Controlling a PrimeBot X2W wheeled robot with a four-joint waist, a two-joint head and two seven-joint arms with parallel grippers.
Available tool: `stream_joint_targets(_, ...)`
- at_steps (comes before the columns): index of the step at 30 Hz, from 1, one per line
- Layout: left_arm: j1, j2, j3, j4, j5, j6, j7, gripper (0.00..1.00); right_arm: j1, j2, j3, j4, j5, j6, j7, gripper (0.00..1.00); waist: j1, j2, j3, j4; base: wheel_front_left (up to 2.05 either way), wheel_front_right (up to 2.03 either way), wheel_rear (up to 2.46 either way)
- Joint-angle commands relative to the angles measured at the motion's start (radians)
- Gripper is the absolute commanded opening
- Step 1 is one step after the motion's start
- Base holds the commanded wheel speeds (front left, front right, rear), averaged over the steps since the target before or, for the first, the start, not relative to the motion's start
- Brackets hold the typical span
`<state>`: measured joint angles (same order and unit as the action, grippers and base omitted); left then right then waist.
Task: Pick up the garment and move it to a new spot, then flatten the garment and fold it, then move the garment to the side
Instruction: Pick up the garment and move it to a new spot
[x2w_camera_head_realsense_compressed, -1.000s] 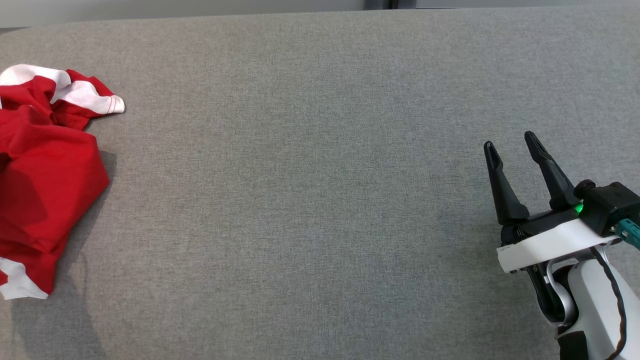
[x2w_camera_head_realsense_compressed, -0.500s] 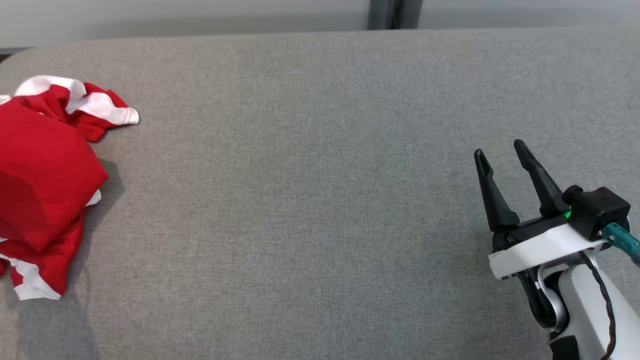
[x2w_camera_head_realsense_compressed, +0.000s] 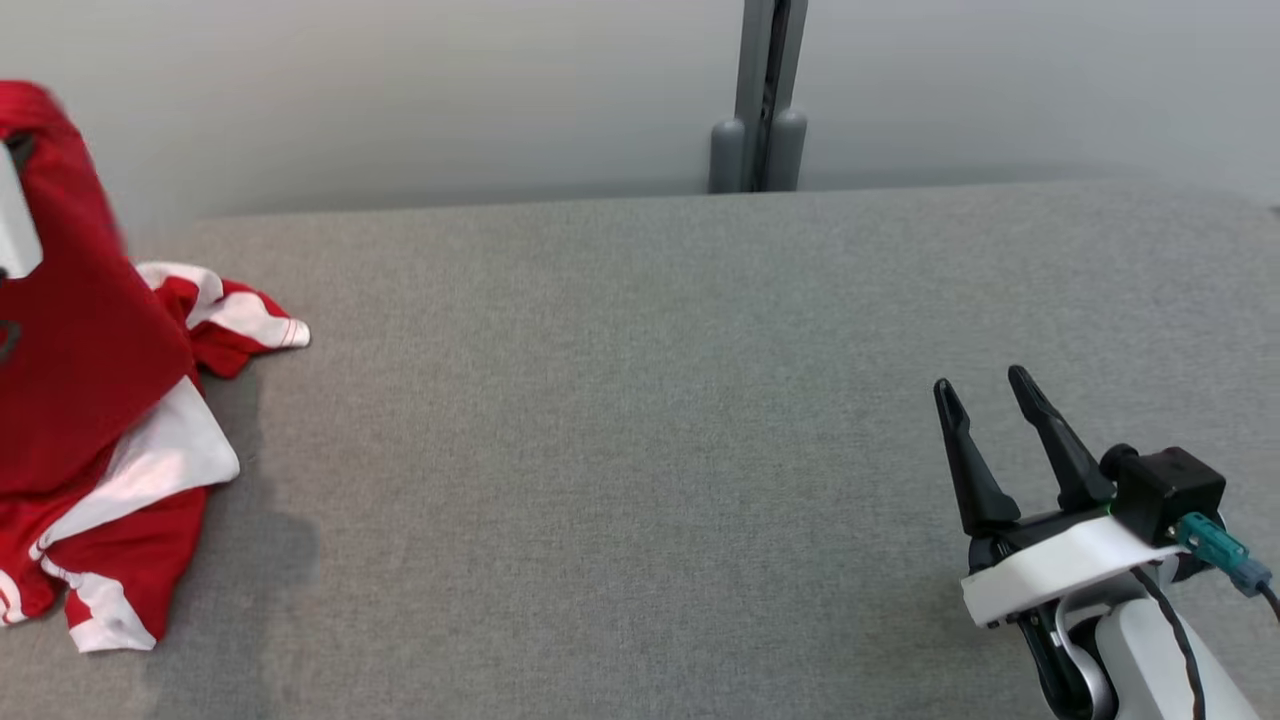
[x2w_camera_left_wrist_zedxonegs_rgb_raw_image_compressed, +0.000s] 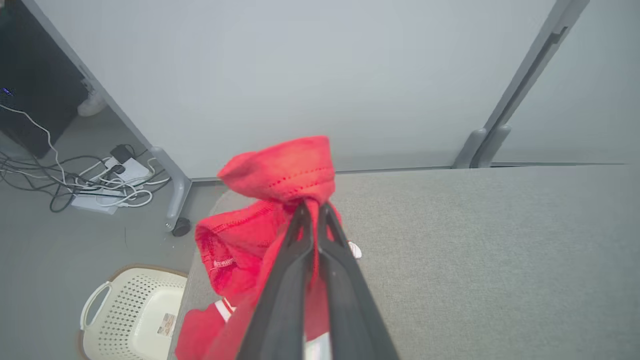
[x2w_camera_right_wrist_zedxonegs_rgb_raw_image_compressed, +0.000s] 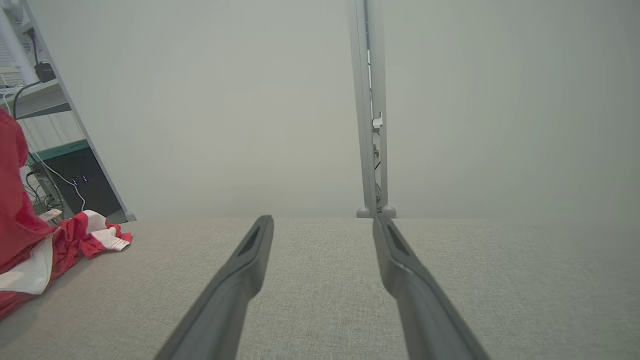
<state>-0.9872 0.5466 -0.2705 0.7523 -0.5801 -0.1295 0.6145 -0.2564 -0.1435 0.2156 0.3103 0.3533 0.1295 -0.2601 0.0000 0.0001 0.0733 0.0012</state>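
Left wrist view is showing my left gripper (x2w_camera_left_wrist_zedxonegs_rgb_raw_image_compressed: 311, 207) clamping a fold of the red garment (x2w_camera_left_wrist_zedxonegs_rgb_raw_image_compressed: 280, 170), its rest trailing on the desk's (x2w_camera_left_wrist_zedxonegs_rgb_raw_image_compressed: 475, 250) left end. I should be raising it clear before carrying; the floor basket (x2w_camera_left_wrist_zedxonegs_rgb_raw_image_compressed: 132, 305) beside that end is showing only a label (x2w_camera_left_wrist_zedxonegs_rgb_raw_image_compressed: 166, 324) inside.

The left claw (x2w_camera_left_wrist_zedxonegs_rgb_raw_image_compressed: 312, 207) is raised, its two dark fingers (x2w_camera_left_wrist_zedxonegs_rgb_raw_image_compressed: 280, 295) pressed tight together, their tips pinching a fold of the red garment (x2w_camera_left_wrist_zedxonegs_rgb_raw_image_compressed: 280, 170). The right claw (x2w_camera_head_realsense_compressed: 981, 382) sits low on the robot's right side, its fingers spread wide with nothing between them, tips pointing forward and leaning a little left. Behind it a white band (x2w_camera_head_realsense_compressed: 1060, 565) wraps the wrist, and the pale forearm (x2w_camera_head_realsense_compressed: 1150, 660) slopes up from below.
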Motion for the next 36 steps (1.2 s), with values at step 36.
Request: stream_joint_targets(36, 0.038, -0.317, -0.19, -0.537, -0.121, 0.074, -0.067, 0.0, 0.031, 0.019, -0.033, 0.0, 0.003, 0.002, -0.003, 1.0, 0.0, -0.0001, -0.029, -0.224, 0.0, 0.0, 0.0)
